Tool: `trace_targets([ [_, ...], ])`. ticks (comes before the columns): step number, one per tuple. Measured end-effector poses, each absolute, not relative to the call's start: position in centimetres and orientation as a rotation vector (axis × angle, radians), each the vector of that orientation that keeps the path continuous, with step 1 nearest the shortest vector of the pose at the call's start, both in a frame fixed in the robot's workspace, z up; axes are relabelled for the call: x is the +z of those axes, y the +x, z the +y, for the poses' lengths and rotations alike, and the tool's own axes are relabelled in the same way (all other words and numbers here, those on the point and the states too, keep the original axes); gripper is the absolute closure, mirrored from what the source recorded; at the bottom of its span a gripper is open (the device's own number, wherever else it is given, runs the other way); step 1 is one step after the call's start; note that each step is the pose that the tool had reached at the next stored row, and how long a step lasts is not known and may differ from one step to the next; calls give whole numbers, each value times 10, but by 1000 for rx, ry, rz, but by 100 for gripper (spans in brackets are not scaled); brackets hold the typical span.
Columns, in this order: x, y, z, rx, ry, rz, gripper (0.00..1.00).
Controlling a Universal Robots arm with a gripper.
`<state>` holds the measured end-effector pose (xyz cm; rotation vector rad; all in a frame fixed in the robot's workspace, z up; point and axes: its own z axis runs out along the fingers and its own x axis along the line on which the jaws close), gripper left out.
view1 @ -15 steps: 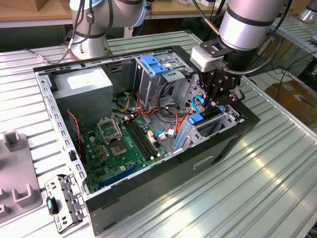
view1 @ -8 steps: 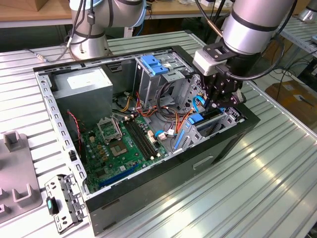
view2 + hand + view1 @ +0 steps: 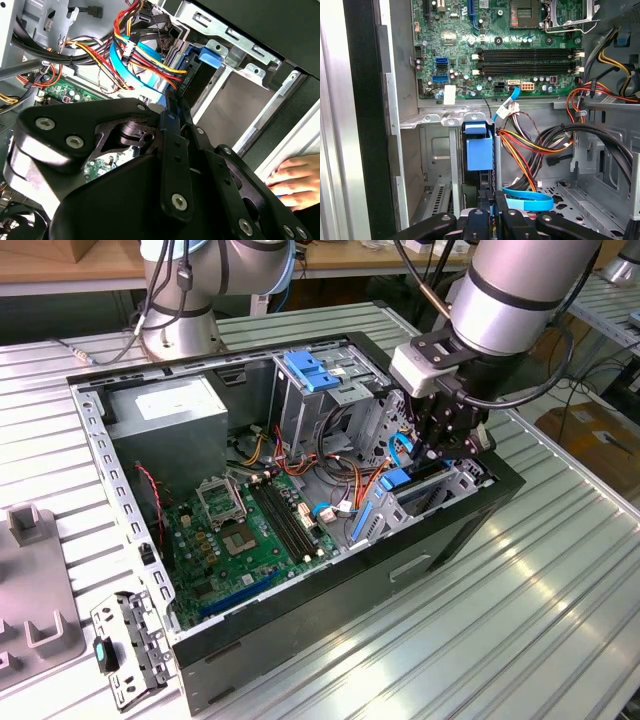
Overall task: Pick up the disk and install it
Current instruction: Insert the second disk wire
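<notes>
One pincer (image 3: 447, 452) reaches into the open computer case (image 3: 420, 550), jaws nearly shut above the disk (image 3: 479, 150), which stands on edge in the drive bay (image 3: 440, 165) beside the motherboard (image 3: 250, 530).

Bright, even overhead light falls on the ribbed metal bench (image 3: 560, 570), which throws pale glare at the exterior view's right. The open computer case (image 3: 440, 540) holds soft shadows. In the second wrist view the near black gripper body (image 3: 150, 190) looks fairly sharp.
</notes>
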<state>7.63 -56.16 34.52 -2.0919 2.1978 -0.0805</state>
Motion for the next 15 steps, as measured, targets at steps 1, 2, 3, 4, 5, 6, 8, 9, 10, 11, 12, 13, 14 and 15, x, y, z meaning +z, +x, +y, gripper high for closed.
trace_targets([
  [1, 345, 76, -562, -80, -2092, 2198, 84],
  [2, 344, 76, -562, -79, -2091, 2197, 84],
  [3, 343, 76, -562, -78, -2091, 2197, 84],
  [4, 342, 76, -562, -78, -2091, 2197, 84],
  [5, 341, 76, -562, -77, -2090, 2197, 84],
  [6, 341, 76, -563, -77, -2090, 2197, 84],
  [8, 340, 76, -563, -76, -2090, 2196, 84],
  [9, 340, 76, -563, -75, -2090, 2196, 84],
  [10, 340, 76, -563, -75, -2090, 2196, 84],
  [11, 340, 76, -563, -75, -2090, 2196, 84],
  [12, 340, 76, -563, -75, -2090, 2196, 84],
  [13, 340, 76, -563, -75, -2090, 2196, 84],
  [14, 340, 76, -563, -75, -2090, 2196, 84],
  [15, 340, 76, -563, -75, -2090, 2196, 84],
])
